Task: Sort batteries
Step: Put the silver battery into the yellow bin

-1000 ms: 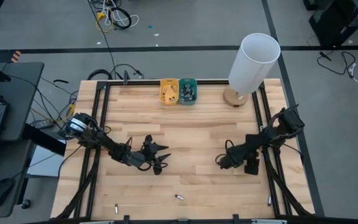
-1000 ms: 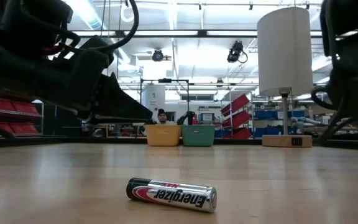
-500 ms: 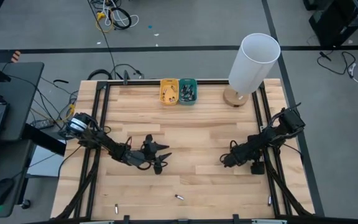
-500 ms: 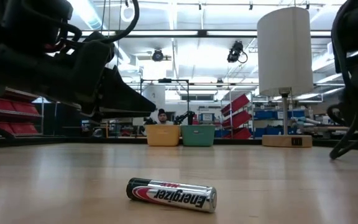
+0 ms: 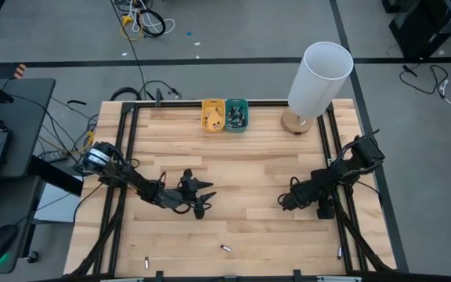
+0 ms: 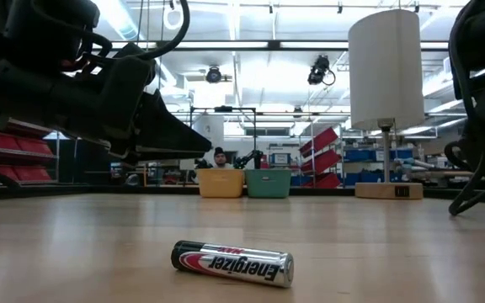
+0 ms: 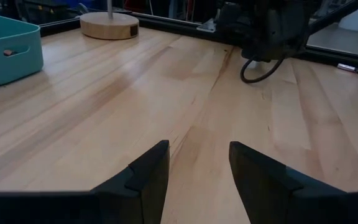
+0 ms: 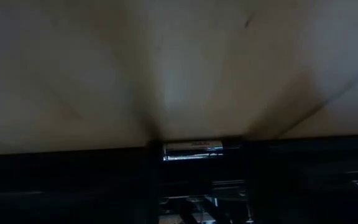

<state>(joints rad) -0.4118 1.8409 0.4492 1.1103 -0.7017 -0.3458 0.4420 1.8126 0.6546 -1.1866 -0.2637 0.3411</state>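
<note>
From above, the left end effector [image 5: 200, 197] rests over the middle-left of the bench [image 5: 241, 157], fingers spread and empty; the right end effector [image 5: 285, 202] sits low at the middle-right; loose batteries lie near the front edge, one [image 5: 225, 248] central, one [image 5: 146, 262] left, one [image 5: 339, 252] right; more batteries fill the yellow tray [image 5: 213, 115] and teal tray [image 5: 236, 115] beside the lamp [image 5: 317, 82]. From bench level, a black-and-silver battery [image 6: 232, 263] lies on its side in front. The left wrist shows parted fingers [image 7: 143, 174] over bare wood. The right wrist shows a battery [image 8: 193, 150] between its dark fingers, pressed to the wood; not yet clenched on it.
</note>
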